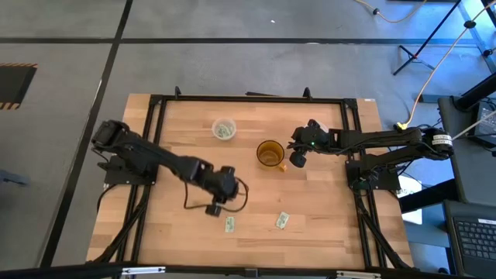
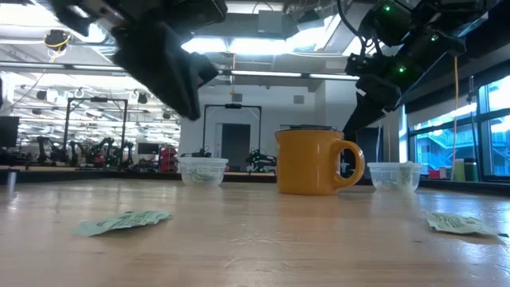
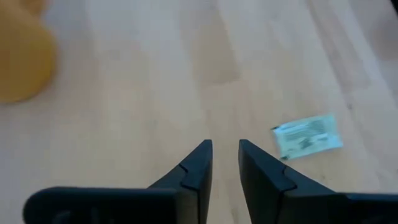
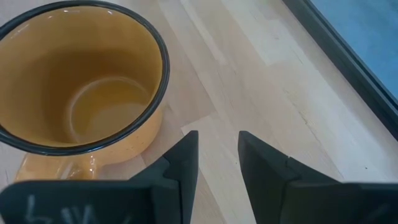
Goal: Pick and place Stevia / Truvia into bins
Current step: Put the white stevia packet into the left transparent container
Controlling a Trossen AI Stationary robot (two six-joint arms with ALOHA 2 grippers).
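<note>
Two white-and-green Stevia packets lie flat on the table near its near edge, one (image 1: pixel 230 225) (image 2: pixel 123 222) and the other (image 1: pixel 283 221) (image 2: pixel 458 224). One clear bin (image 1: pixel 224 129) (image 2: pixel 202 171) stands toward the far side and has packets in it. The second bin (image 2: pixel 396 175) shows clearly only in the low view; the right arm hides most of it from above. My left gripper (image 1: pixel 219 203) (image 3: pixel 225 152) hovers above the table beside a packet (image 3: pixel 306 135), narrowly open and empty. My right gripper (image 1: pixel 297 157) (image 4: pixel 217 149) hangs narrowly open and empty beside the yellow mug (image 4: pixel 74 81).
A yellow mug (image 1: pixel 270 153) (image 2: pixel 313 162) stands mid-table between the two bins, with its handle toward the right arm. A black frame (image 1: pixel 248 98) runs around the tabletop. Bare wood lies between the mug and the two loose packets.
</note>
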